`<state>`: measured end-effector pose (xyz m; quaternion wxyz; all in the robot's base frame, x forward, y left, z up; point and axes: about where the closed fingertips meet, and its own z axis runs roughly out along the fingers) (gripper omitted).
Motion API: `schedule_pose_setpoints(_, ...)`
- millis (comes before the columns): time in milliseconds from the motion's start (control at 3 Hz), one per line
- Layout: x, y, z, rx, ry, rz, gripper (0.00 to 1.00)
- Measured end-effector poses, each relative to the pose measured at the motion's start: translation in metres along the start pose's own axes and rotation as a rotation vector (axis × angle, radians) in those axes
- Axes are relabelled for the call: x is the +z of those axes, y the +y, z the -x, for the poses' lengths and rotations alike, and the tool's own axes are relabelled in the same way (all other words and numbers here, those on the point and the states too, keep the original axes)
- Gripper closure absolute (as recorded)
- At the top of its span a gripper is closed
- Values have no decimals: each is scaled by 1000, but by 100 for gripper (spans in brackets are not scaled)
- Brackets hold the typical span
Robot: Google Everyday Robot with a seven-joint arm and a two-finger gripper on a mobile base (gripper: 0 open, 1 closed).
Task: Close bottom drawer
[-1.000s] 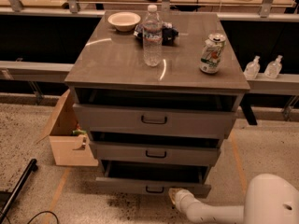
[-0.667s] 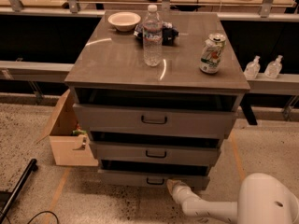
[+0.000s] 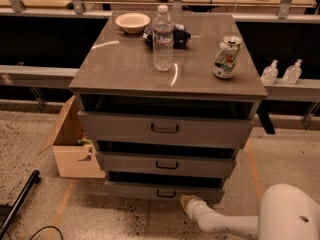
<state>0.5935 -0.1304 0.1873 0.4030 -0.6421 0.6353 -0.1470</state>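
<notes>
The bottom drawer [image 3: 162, 191] is the lowest of three grey drawers in the cabinet, with a small black handle [image 3: 166, 194]. Its front stands only a little out from the cabinet, with a dark gap above it. My gripper [image 3: 187, 201] is at the end of the white arm [image 3: 225, 223], low near the floor. It is just off the drawer's front, just right of the handle. The top drawer [image 3: 165, 128] and middle drawer [image 3: 165, 163] also stand slightly out.
On the cabinet top [image 3: 120, 69] stand a water bottle [image 3: 162, 39], a can [image 3: 224, 57], a white bowl [image 3: 132, 22] and a dark object. A cardboard box [image 3: 72, 149] sits left of the cabinet. A black pole [image 3: 17, 204] lies at the lower left. Two small bottles [image 3: 281, 72] stand at the right.
The bottom drawer has slid inward but is still a little open. My gripper and arm have moved forward with it toward the cabinet.
</notes>
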Motion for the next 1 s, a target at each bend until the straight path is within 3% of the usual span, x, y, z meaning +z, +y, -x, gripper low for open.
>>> schedule_pose_setpoints(667,-58,31,8,66,-52,161,100)
schedule_pose_setpoints(1000,-56,32,10,63,-57,165,82)
